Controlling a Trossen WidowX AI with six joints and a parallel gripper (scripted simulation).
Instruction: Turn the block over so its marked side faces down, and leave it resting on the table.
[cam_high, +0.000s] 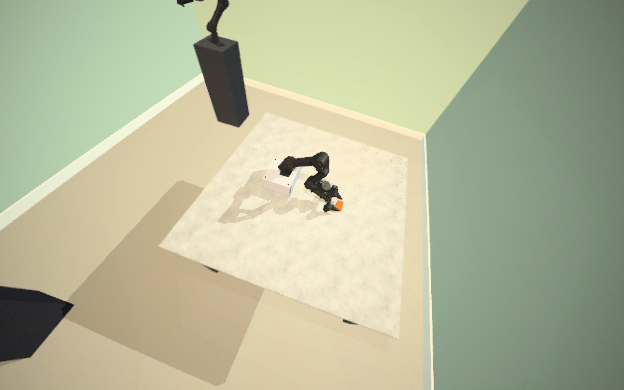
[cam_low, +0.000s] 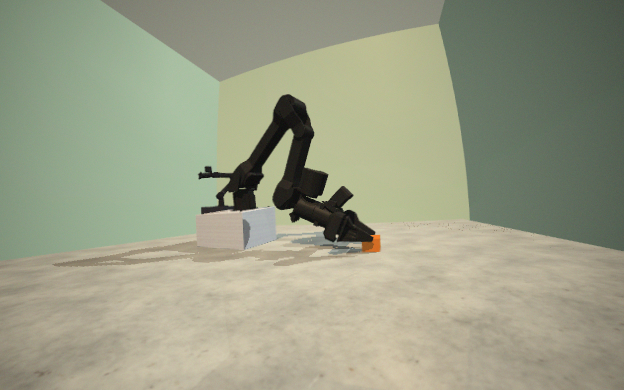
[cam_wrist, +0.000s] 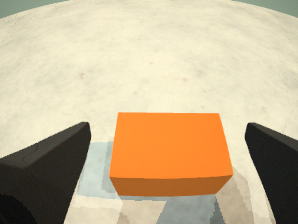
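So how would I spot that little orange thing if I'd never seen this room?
Find the pale mottled table, then the black arm on its white base box. Follow the arm down to its open pincer; the orange block rests on the table just beyond its tips, the only brightly coloured thing there.
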